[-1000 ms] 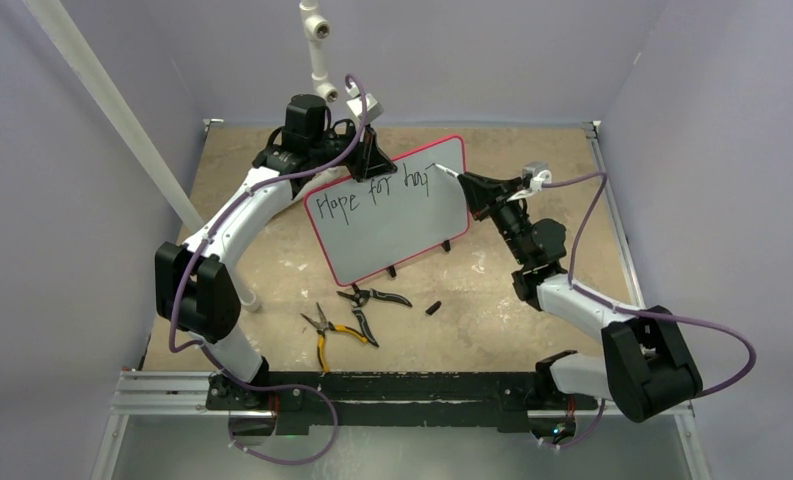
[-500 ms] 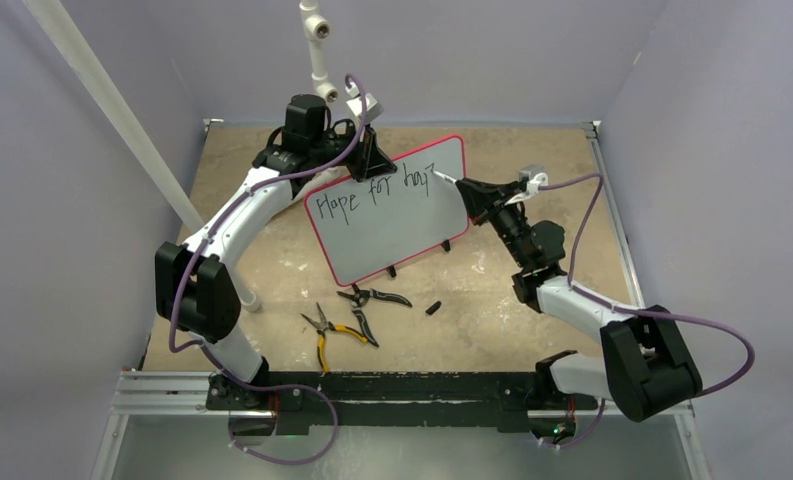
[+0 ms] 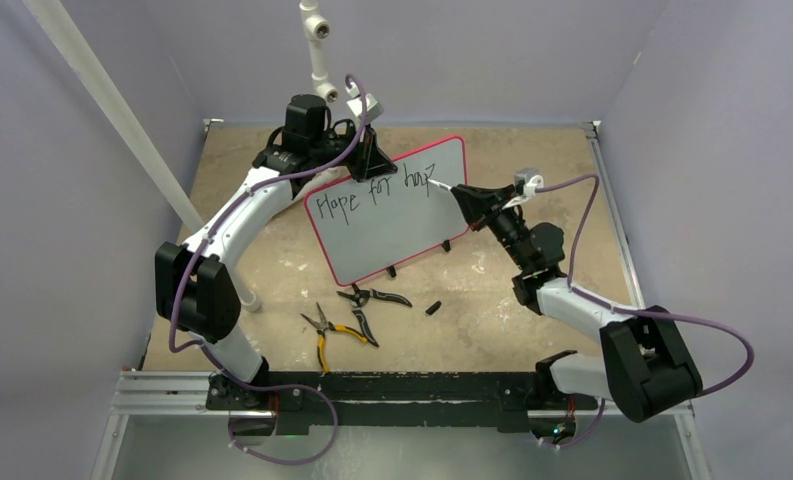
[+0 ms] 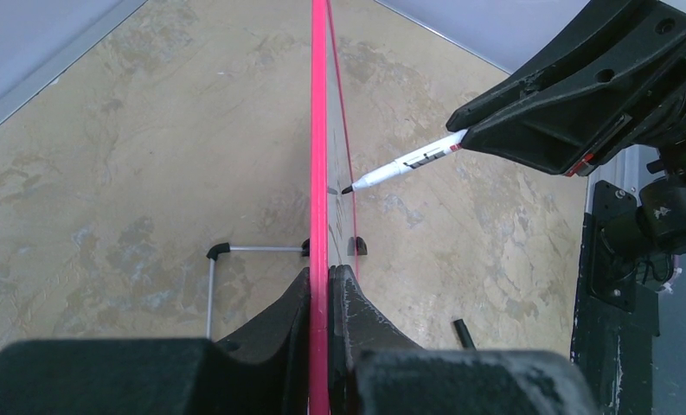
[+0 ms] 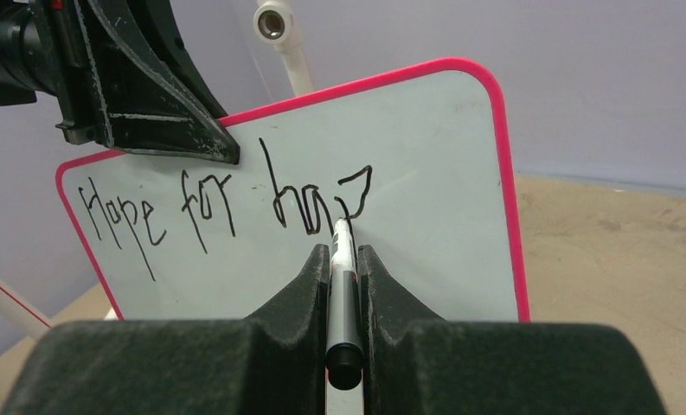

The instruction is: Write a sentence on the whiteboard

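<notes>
Currently, the whiteboard [image 3: 397, 235] stands tilted on its black feet near the middle of the worktop [image 3: 472, 325], writing face toward the arms. The left tool [image 4: 320, 278] is pressed together on the board's red top edge, one finger on each face. The right tool [image 5: 343, 255] pinches a white marker [image 5: 343, 281] lengthwise between its fingers. The marker's black tip touches the board's face in its upper right part. The sentence [image 5: 227, 203] reads "Hope for ha" along the top line, followed by one unfinished letter, and the tip rests at that letter's stem. Two pairs of pliers [image 3: 377, 297] lie on the worktop in front of the board. A small black cap-like piece [image 3: 433, 308] lies just to their right, touching neither.
</notes>
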Controlling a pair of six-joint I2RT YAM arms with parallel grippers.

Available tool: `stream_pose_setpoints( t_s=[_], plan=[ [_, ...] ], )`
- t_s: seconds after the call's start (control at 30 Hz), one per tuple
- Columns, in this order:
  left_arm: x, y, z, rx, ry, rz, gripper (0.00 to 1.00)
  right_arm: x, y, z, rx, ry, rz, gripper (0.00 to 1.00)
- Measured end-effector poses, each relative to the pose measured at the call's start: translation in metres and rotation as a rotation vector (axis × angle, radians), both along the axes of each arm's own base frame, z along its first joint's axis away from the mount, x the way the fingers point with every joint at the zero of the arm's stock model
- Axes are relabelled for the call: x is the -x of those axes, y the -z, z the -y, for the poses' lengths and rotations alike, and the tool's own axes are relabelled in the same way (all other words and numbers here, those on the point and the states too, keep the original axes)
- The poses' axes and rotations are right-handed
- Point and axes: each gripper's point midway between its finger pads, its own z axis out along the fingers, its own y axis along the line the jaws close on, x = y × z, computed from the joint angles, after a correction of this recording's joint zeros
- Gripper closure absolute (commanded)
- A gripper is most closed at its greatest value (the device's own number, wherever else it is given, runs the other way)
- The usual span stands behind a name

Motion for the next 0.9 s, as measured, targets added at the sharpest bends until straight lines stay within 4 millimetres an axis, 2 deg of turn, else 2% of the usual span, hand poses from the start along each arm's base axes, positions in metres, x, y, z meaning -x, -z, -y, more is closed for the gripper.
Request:
stream_pose_setpoints(
  t_s=[0.43,0.9],
  plan=[
    [0.000,0.000,0.000,0.001,0.002,0.000,1.00,0.002,-0.022,0.012,-0.046,0.052,0.046,1.00],
    [0.000,0.000,0.000,0.001,0.001,0.000,1.00,-0.009,-0.007,0.018,-0.037,0.093,-0.001,1.00]
  ],
)
